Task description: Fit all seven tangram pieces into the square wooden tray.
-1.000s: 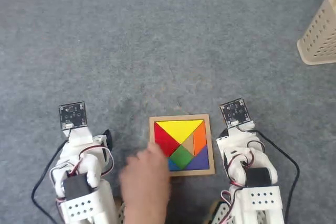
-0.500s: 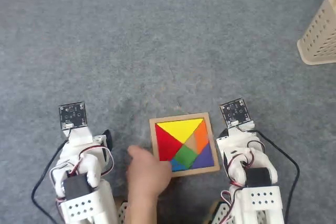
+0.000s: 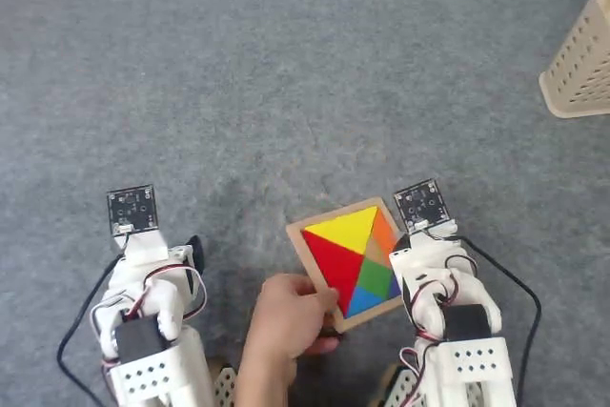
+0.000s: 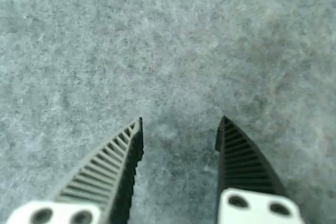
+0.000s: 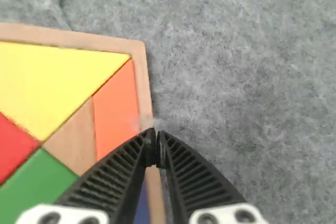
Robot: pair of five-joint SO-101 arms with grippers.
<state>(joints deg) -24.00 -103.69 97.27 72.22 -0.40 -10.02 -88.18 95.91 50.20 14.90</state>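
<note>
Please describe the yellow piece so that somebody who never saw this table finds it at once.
On the grey carpet, find the square wooden tray that a person's hand touches at its near corner. The yellow triangle lies along the tray's far edge. Only the red triangle beside it is as large, and no other piece is yellow.

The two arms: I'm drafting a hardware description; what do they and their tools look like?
The left arm and right arm are white shells with black motor blocks, looped with red and black cables. Each carries a black square board at the wrist. The left tool and right tool have black, ribbed, tapering fingers on white mounts with screw holes.
</note>
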